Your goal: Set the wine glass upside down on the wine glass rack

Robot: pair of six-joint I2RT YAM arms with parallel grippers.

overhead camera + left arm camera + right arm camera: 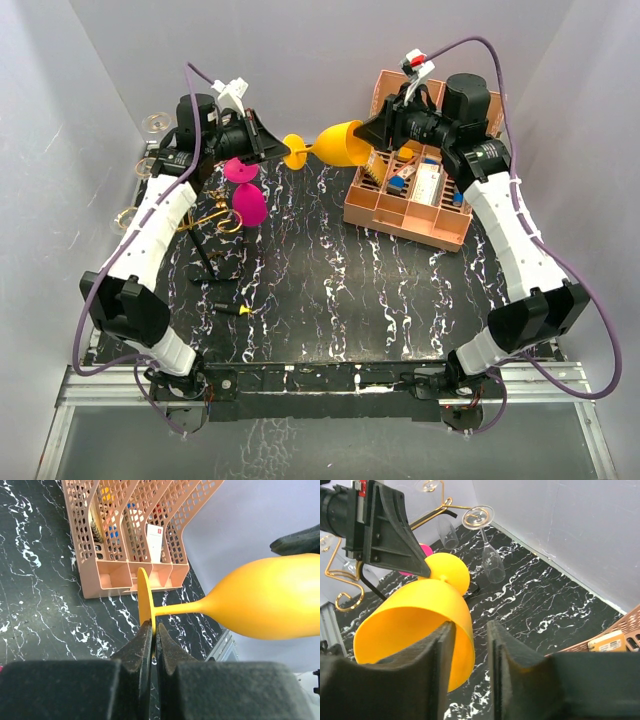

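A clear stemmed glass is hung bowl-down from the rack. The rack is a thin gold wire stand with curled scroll arms and a small black base. A glossy pink glass is seen just beside the scrolls. How it is supported cannot be made out from above. The table is surfaced in black with white marble veining.

The left fingers are black and wedge-shaped. They are closed on the wine glass at its flat round foot, and the disc is pinched edge-on between the tips. The wine glass is made of a smooth, opaque orange-yellow material, with a thin stem and a rounded tulip-shaped bowl. It is held level in the air above the far part of the table, apart from the rack. The foot is turned toward the rack and the mouth toward the right arm.

The right fingers are faced with matte black pads and are set narrowly apart astride the bowl's rim. One finger is placed inside the mouth and the other outside. A slit of table is visible between the outer finger and the bowl wall. Contact by the inner finger cannot be determined.

At the right, a salmon-pink organiser of perforated plastic stands on the table below the right wrist. It is divided into compartments that hold small items.
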